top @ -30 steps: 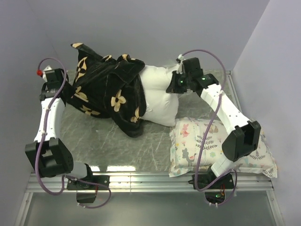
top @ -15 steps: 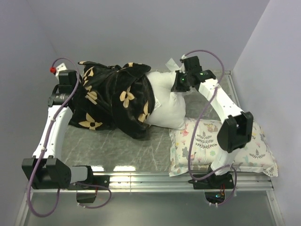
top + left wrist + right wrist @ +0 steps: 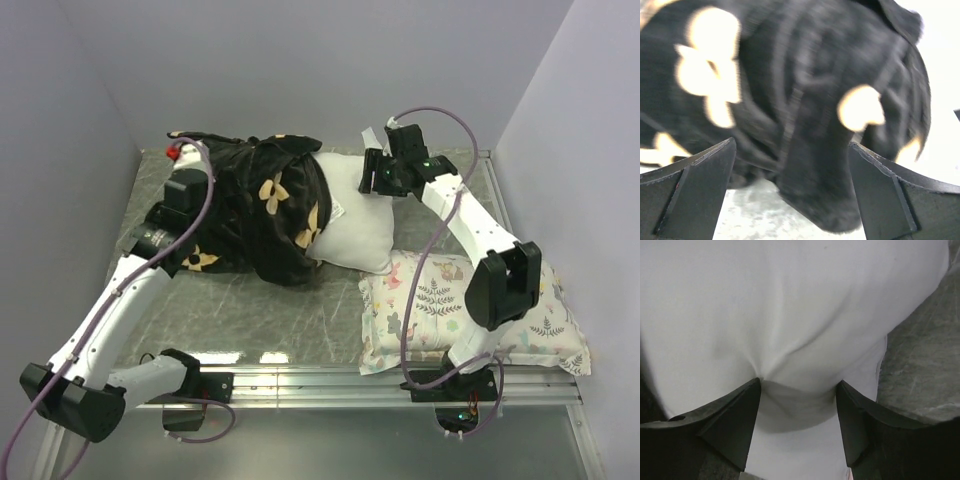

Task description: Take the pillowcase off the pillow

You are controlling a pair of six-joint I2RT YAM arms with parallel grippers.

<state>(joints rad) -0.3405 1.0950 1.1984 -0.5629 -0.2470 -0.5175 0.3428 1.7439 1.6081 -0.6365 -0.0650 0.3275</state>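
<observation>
Pillow (image 3: 790, 300) pinched by right hand (image 3: 799, 385) | left hand (image 3: 791, 145) spread, seemingly off pillowcase (image 3: 790, 90)

You are getting open table (image 3: 290, 315) at six o'clock from the pillowcase (image 3: 250, 200), running between your left arm (image 3: 110, 310) and the printed pillow (image 3: 440, 305). That printed pillow is filling the near right corner, and your right arm (image 3: 480, 240) is crossing above it. At twelve o'clock the back wall (image 3: 300, 70) is closing in just behind the pillowcase and pillow (image 3: 355, 220). At nine o'clock your left gripper (image 3: 791, 144) is sitting spread wide, with pillowcase bulking straight ahead of the gap.
</observation>
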